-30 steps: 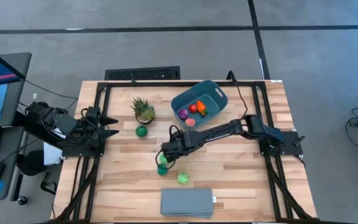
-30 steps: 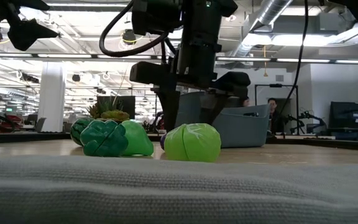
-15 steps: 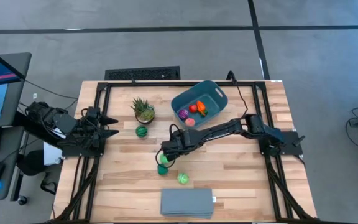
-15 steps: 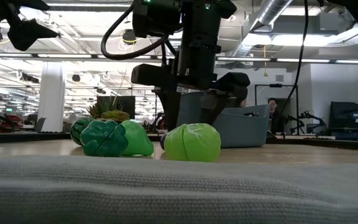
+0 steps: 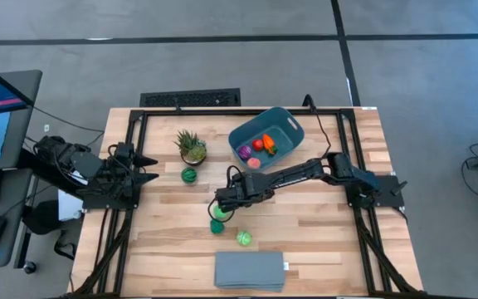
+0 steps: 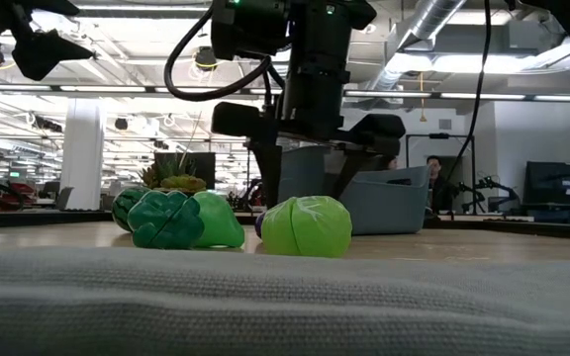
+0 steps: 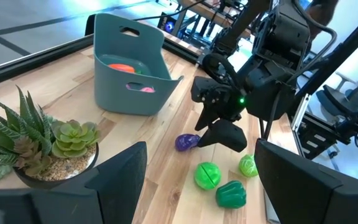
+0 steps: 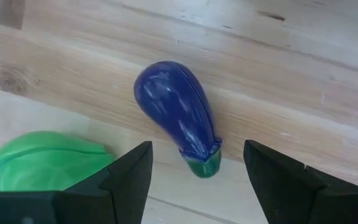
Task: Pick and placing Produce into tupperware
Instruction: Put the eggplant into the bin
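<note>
A: What's being gone after?
B: The eggplant (image 8: 178, 118), purple-blue with a green cap, lying flat on the wood at the centre of the right wrist picture. The right gripper (image 8: 194, 177) hangs directly over it with its fingers (image 8: 126, 177) spread to either side and nothing between them. The pick looks not yet made.

A: So the next move?
B: My guess: straight down, close across the eggplant's body, lift, then carry to the bin (image 5: 265, 138) at upper centre of the overhead picture. The bin already holds a carrot (image 5: 269, 143) and a few red and purple pieces.

A: Anything crowding it?
B: A green piece (image 8: 48, 162) lies just beside the eggplant at lower left of the wrist picture; one finger will have to go down between the two. In the overhead picture more green toys sit close below the gripper, and another (image 5: 244, 237) lower still.

A: What else?
B: A potted plant (image 5: 192, 147) upper left with a striped green ball (image 5: 188, 174) under it, a grey slab (image 5: 250, 270) at bottom centre. The left gripper (image 5: 149, 166) waits at the left edge, empty, fingers apart.
</note>
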`<state>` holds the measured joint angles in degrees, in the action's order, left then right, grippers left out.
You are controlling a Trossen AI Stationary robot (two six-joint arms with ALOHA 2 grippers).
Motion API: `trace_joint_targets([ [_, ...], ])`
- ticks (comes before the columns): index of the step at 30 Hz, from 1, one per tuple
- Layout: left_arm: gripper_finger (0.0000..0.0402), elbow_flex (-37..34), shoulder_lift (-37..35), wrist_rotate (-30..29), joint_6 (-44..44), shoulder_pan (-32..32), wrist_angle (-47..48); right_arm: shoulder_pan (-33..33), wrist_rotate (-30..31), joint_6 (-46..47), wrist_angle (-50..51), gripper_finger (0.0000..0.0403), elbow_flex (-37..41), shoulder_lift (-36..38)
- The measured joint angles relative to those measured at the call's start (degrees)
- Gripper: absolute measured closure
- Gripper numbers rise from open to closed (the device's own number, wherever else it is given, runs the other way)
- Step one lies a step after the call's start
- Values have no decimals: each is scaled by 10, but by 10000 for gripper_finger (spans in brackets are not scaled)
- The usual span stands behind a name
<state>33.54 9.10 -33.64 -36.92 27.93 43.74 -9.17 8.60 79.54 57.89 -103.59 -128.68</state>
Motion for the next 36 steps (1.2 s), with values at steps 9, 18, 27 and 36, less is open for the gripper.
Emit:
trace_joint_targets([
  [9,116,0,0,0,0,0,-7,-1,0,-50,-7,127,0,0],
  [18,116,0,0,0,0,0,-7,0,-1,-60,-25,127,9,0],
  [27,116,0,0,0,1,0,-7,-9,-11,-26,-51,127,43,0],
  [36,116,0,0,-7,4,0,-7,-6,3,-73,-73,127,43,0],
])
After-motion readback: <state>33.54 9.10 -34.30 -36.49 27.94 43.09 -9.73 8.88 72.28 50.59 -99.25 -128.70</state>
